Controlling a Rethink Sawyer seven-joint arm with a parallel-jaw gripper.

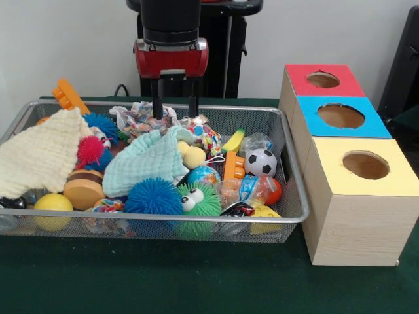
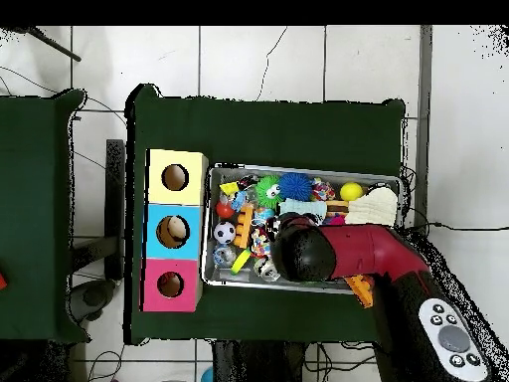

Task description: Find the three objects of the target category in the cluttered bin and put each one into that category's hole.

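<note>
Open and empty, the gripper (image 1: 175,108) was seen hanging over the far side of the bin (image 1: 293,175), its two dark fingers (image 1: 158,104) spread apart with their tips just above a crinkled multicoloured wrapper (image 1: 139,120); nothing was held between them. From overhead the fingers were hidden under the red and black arm (image 2: 343,253), which was stretched in from 4 o'clock over the bin's near half. The bin was crowded with toys: a green cloth (image 1: 145,163) at the middle, a cream cloth (image 1: 40,156) at 9 o'clock, a blue spiky ball (image 1: 153,197) and a green fuzzy ball (image 1: 200,199) at 6 o'clock, a small football (image 1: 260,162) at 3 o'clock. The red hole (image 1: 323,80) was found at 1 o'clock from the bin, on the farthest of three wooden boxes, well apart from the gripper
</note>
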